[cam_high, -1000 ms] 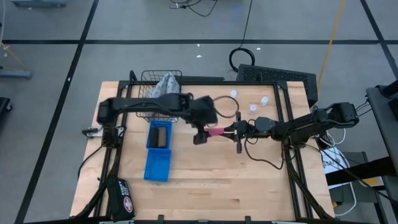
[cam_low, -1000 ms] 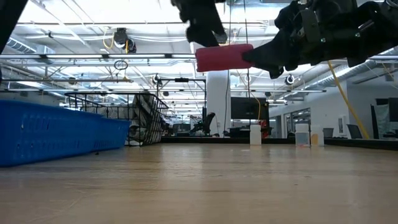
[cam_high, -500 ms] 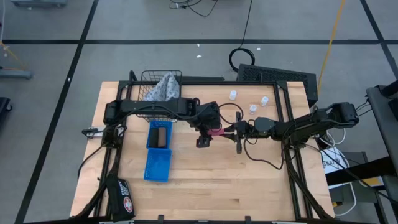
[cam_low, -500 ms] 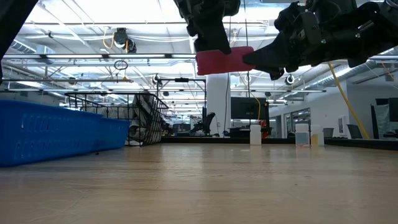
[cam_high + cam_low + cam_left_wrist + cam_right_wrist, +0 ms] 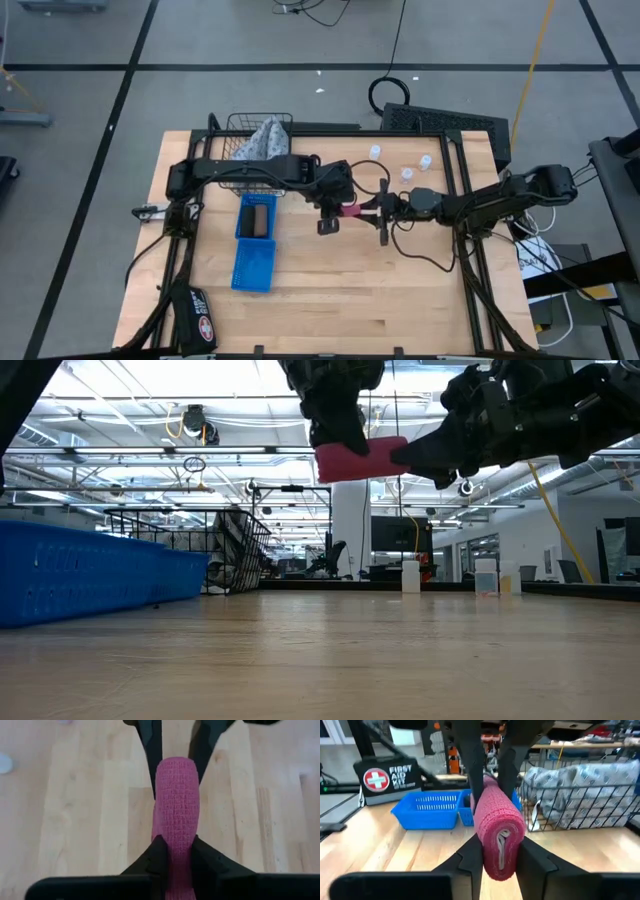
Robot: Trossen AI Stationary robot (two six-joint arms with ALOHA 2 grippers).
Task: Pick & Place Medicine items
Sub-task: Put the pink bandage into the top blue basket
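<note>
The pink roll point(image 5: 347, 211) hangs in the air above the middle of the table point(image 5: 400, 300), its long axis running left to right between the arms. The right gripper point(image 5: 495, 851) pinches its right end and the left gripper point(image 5: 176, 851) has its fingers pressed on the left end. Both grip it at once, so a handover likely turns on which one lets go; the blue trays point(image 5: 255, 243) lie to the left, on the left arm's side.

Bare table point(image 5: 330, 290) below; blue trays point(image 5: 254, 244) and wire basket point(image 5: 250, 150) flank left
</note>
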